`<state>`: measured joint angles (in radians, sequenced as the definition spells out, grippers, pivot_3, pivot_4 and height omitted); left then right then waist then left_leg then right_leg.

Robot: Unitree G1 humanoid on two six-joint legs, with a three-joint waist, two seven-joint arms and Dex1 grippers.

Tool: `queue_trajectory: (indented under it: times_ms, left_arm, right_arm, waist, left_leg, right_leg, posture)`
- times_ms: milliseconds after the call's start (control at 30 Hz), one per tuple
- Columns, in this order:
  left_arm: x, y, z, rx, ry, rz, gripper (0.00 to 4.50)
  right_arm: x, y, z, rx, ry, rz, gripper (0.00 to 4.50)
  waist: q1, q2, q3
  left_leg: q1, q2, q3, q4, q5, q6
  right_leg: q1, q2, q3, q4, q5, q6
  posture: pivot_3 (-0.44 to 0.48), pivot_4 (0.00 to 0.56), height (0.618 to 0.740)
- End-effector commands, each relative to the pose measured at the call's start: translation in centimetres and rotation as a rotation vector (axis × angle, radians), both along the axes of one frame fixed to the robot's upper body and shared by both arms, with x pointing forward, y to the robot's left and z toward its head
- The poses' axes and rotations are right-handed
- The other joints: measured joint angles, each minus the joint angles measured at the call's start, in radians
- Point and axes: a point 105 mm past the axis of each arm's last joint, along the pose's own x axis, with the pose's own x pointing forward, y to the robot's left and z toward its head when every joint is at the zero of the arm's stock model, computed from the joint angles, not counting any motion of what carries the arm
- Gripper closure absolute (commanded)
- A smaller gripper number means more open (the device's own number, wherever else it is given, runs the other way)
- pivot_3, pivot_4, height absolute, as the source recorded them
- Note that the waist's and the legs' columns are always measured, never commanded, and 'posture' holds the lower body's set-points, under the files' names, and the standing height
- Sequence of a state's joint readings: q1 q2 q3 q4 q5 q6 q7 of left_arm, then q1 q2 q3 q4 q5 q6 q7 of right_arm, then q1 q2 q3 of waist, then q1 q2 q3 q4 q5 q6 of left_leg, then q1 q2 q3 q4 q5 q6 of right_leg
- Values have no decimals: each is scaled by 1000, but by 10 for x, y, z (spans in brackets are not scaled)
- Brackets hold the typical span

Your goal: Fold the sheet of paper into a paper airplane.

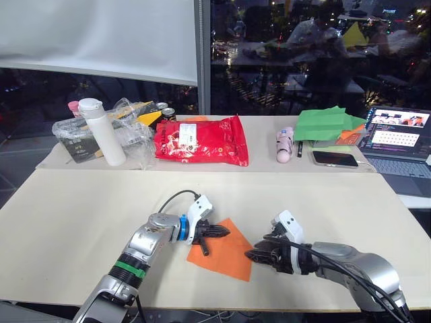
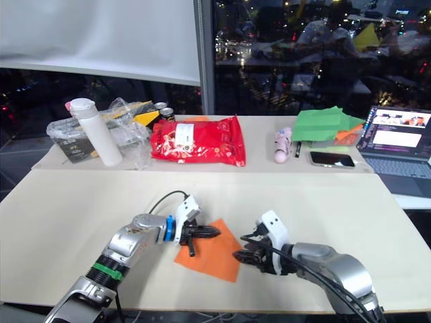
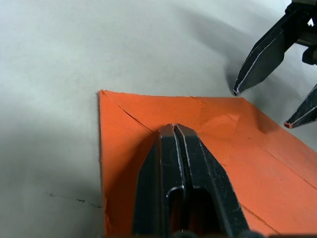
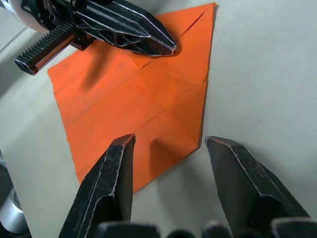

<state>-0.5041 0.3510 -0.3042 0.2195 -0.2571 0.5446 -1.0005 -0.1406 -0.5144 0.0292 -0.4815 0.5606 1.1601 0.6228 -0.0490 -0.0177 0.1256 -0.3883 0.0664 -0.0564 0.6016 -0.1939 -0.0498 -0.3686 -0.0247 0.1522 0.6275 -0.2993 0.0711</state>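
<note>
The orange sheet of paper (image 1: 225,259) lies flat on the cream table (image 1: 81,215) near its front edge, creased and folded to a point at one corner (image 4: 210,7). My left gripper (image 1: 222,232) is shut, and its joined fingertips (image 3: 174,130) rest on the paper near that corner. My right gripper (image 1: 252,256) is open at the paper's right edge. One of its fingers (image 4: 116,163) is over the paper and the other (image 4: 233,163) is over bare table. Nothing is held between them.
Along the back of the table stand a white bottle (image 1: 104,131), a clear plastic bag (image 1: 131,134), a red packet (image 1: 202,141), a pink object (image 1: 285,145), green folded paper (image 1: 326,124), a phone (image 1: 335,159) and an open laptop (image 1: 401,145).
</note>
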Motion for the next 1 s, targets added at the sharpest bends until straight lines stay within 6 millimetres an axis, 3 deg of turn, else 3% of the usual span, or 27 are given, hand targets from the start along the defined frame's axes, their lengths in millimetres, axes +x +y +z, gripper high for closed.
queue_trajectory:
  times_ms: [33, 433, 1000]
  left_arm:
    - [-5, 3, -14, 47, 35, 8, 4500]
    - [-3, 6, -15, 51, 34, 20, 4500]
    - [-1, 12, -13, 62, 25, 37, 4500]
  right_arm:
    - [-4, 4, -1, 61, 34, 9, 1962]
    - [0, 8, 24, 324, 66, 3, 1962]
    - [18, 24, 41, 548, 85, 4, 1962]
  waist:
    - [0, 0, 0]
    - [1, 0, 0]
    - [-3, 1, 0]
  left_leg:
    - [0, 0, 0, 0, 0, 0]
    - [-1, 0, 0, -1, 0, 0]
    - [-1, 0, 0, -1, 0, 0]
  right_leg:
    - [0, 0, 0, 0, 0, 0]
    - [0, 0, 0, 0, 0, 0]
    - [-1, 0, 0, 0, 0, 0]
  posture:
    - [0, 150, 712]
    - [0, 150, 712]
    - [0, 150, 712]
